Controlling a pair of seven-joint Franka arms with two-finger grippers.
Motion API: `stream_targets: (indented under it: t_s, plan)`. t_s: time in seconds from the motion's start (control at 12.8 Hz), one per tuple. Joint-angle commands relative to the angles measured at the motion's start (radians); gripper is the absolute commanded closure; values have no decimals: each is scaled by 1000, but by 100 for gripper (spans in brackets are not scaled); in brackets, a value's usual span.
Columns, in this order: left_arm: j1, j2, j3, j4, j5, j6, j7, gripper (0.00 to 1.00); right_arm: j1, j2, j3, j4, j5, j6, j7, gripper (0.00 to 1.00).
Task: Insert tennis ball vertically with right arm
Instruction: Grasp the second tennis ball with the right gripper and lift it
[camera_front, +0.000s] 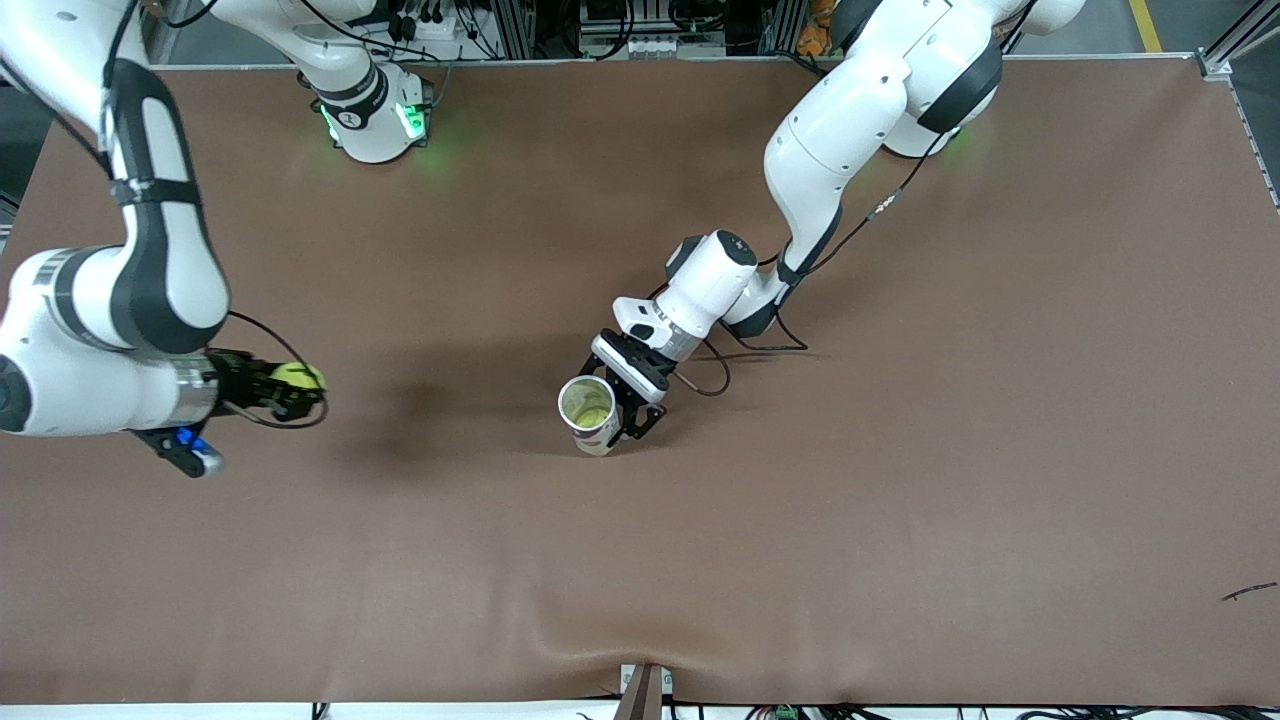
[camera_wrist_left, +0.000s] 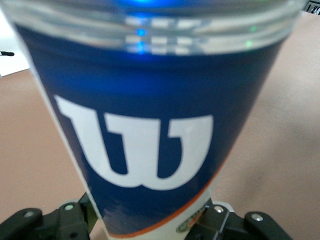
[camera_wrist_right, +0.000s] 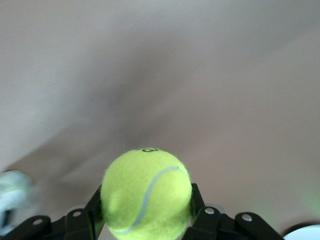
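A yellow-green tennis ball (camera_front: 297, 377) sits between the fingers of my right gripper (camera_front: 290, 392), up in the air over the right arm's end of the table; it fills the lower middle of the right wrist view (camera_wrist_right: 146, 194). A clear ball can (camera_front: 588, 412) with a blue label stands upright near the table's middle, its mouth open upward. My left gripper (camera_front: 628, 400) is shut on the can's side. In the left wrist view the can (camera_wrist_left: 145, 125) shows a white W logo, with my fingers (camera_wrist_left: 220, 222) at its base.
The brown table mat (camera_front: 900, 500) is bare around the can. A bare stretch of mat lies between the ball and the can. A small dark scrap (camera_front: 1248, 592) lies near the left arm's end, close to the front camera. Cables (camera_front: 740, 350) trail from the left wrist.
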Motion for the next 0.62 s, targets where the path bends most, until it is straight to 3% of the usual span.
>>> stream_targets:
  t_s: [0.0,0.31,0.55]
  plan:
    - [-5,-11,5,-1,-2,8,4,24,100,29,-7,105,113,-17,232,38]
    - [-7,-12,5,-4,-2,8,6,24,190,82,-7,233,271,23,438,38]
    - [-7,-11,5,-2,-2,8,6,24,300,104,-7,241,340,239,596,38]
